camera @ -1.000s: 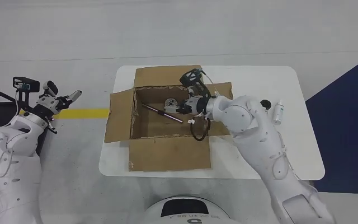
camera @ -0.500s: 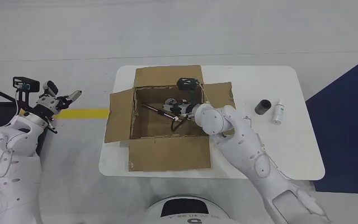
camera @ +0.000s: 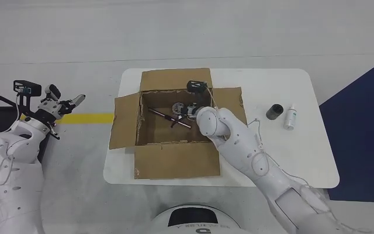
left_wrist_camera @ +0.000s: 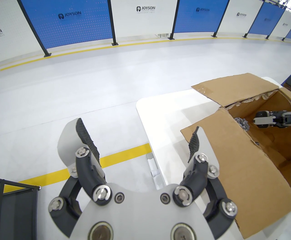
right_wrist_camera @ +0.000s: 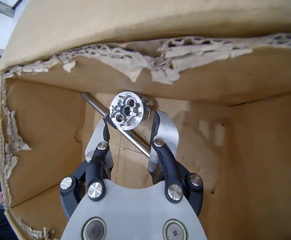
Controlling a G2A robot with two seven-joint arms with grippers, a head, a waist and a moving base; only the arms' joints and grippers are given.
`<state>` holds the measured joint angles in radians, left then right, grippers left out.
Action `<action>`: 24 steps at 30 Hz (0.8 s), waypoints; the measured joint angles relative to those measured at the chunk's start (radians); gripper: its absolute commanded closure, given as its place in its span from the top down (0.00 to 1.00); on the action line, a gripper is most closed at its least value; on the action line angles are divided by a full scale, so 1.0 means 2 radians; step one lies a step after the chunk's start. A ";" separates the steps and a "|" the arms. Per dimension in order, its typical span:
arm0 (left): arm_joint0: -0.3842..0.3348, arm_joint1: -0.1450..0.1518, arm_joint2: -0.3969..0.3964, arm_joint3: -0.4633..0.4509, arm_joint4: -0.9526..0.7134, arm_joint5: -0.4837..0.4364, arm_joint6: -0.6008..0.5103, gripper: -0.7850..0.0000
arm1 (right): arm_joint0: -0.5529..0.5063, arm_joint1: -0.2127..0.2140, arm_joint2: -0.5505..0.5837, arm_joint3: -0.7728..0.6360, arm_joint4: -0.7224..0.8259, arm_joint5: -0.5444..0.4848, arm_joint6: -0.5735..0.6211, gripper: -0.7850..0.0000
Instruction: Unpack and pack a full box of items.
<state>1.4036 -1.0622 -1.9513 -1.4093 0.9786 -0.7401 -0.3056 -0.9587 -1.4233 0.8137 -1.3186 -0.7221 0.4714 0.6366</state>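
One right pincer [right_wrist_camera: 130,118], jaws spread, has moved further into the box [camera: 175,161].

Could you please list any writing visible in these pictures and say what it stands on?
White wall panels: a logo and a brand word, repeated along the room; left unquoted.
Small white bottle: any print too small to read.
Cardboard box: no print seen.
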 measured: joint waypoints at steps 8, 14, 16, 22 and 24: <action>0.000 0.000 0.000 0.000 0.000 0.000 0.000 1.00 | 0.019 -0.013 -0.010 0.042 0.013 -0.004 -0.007 0.42; 0.000 0.000 0.000 0.000 0.000 0.000 0.000 1.00 | 0.028 -0.021 -0.017 0.065 0.028 -0.018 -0.010 0.42; 0.000 0.000 0.000 0.000 0.000 0.000 0.000 1.00 | 0.032 -0.024 -0.019 0.073 0.031 -0.020 -0.012 0.39; 0.000 0.000 0.000 0.000 0.000 0.000 0.000 1.00 | 0.047 -0.034 -0.023 0.104 0.047 -0.029 -0.014 0.00; 0.000 0.000 0.000 0.000 0.000 0.000 0.000 1.00 | 0.051 -0.037 -0.022 0.111 0.055 -0.034 -0.007 0.00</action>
<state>1.4036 -1.0622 -1.9513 -1.4093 0.9786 -0.7401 -0.3056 -0.8576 -1.4963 0.7687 -1.0964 -0.6130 0.4041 0.6220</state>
